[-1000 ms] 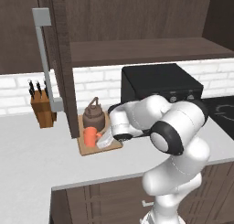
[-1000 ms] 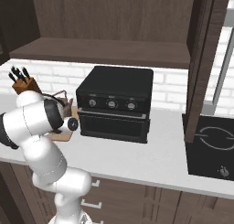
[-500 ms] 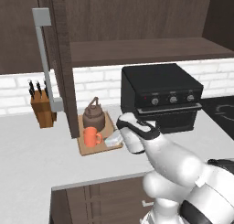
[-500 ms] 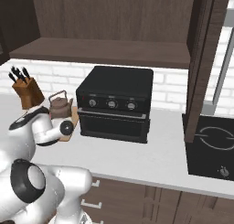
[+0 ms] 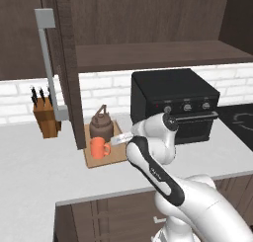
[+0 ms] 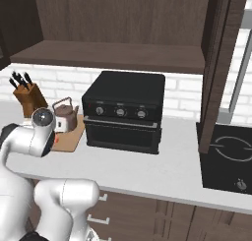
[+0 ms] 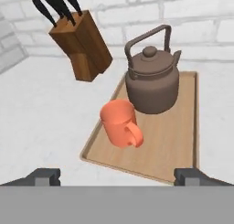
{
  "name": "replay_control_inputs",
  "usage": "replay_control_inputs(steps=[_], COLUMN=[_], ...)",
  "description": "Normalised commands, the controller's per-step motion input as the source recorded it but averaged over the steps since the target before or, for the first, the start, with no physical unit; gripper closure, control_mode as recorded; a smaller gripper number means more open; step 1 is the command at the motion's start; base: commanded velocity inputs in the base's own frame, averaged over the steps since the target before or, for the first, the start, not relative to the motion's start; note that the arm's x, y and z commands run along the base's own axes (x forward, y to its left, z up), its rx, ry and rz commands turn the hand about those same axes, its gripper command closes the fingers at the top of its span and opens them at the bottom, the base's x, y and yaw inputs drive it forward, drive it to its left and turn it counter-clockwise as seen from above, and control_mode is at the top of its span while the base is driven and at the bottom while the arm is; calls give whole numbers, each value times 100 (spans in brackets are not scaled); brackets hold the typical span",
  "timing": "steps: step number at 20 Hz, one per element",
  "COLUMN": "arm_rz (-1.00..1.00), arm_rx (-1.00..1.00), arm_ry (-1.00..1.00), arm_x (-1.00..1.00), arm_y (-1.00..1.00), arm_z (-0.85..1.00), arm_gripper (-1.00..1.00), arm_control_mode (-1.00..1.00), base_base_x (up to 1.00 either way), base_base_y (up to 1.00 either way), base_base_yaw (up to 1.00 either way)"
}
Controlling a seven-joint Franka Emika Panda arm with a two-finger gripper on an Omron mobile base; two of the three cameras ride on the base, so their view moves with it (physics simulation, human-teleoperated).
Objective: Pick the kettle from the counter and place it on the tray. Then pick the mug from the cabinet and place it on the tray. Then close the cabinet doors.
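There is one kettle (image 7: 152,80), in the centre of the hand view, and one orange mug (image 7: 120,124) just below and left of it. Both stand on one wooden tray (image 7: 178,141). In the upper left is one knife block (image 7: 82,44); three dark knife handles stick out of it (a fourth I cannot confirm). In the left base view there is one black countertop oven (image 5: 175,103) at the centre right, with three knobs on its front.
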Motion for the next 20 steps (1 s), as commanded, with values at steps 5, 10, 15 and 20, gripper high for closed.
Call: replay_control_inputs(steps=[5, 10, 15, 20], arm_rz=[-26, 0, -1, -11], arm_rx=[-14, 0, 0, 3], arm_ry=[47, 0, 0, -2], arm_x=[-2, 0, -25, -81], arm_y=[-13, 0, -7, -52], arm_z=[34, 0, 0, 11], arm_gripper=[-100, -100, -100, -100], arm_control_mode=[-100, -100, -100, -100], base_base_x=[0, 0, 0, 0], base_base_y=[0, 0, 0, 0], base_base_yaw=[0, 0, 0, 0])
